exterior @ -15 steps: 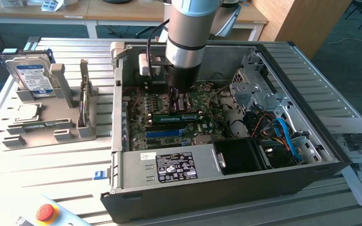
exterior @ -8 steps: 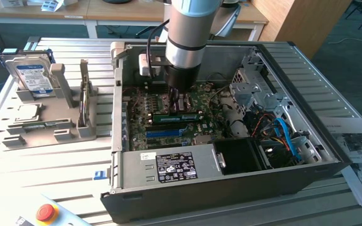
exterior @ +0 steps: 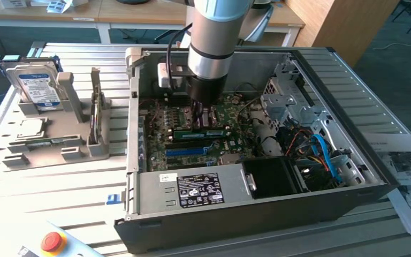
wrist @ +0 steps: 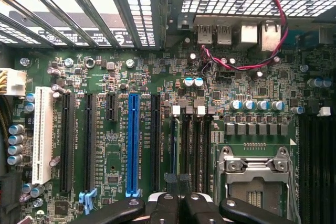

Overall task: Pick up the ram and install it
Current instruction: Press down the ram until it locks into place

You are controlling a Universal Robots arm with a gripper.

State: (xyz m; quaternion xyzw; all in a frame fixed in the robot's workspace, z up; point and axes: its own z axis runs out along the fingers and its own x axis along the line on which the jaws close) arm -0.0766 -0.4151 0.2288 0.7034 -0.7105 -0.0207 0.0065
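Green and thin, the ram (exterior: 199,131) sits in the computer (exterior: 263,203) on the big board (wrist: 105,77), right under our gripper (wrist: 177,203). Our fingers are shut, pressing on its top edge. We think it is light, stiff, and easy to break.

Probably a robotics lab: slotted aluminium bench (exterior: 62,187), opened computer case (exterior: 263,203), emergency-stop button (exterior: 53,241).

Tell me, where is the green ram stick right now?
In the exterior view, the ram sits on the motherboard inside the open computer case, right under the gripper.
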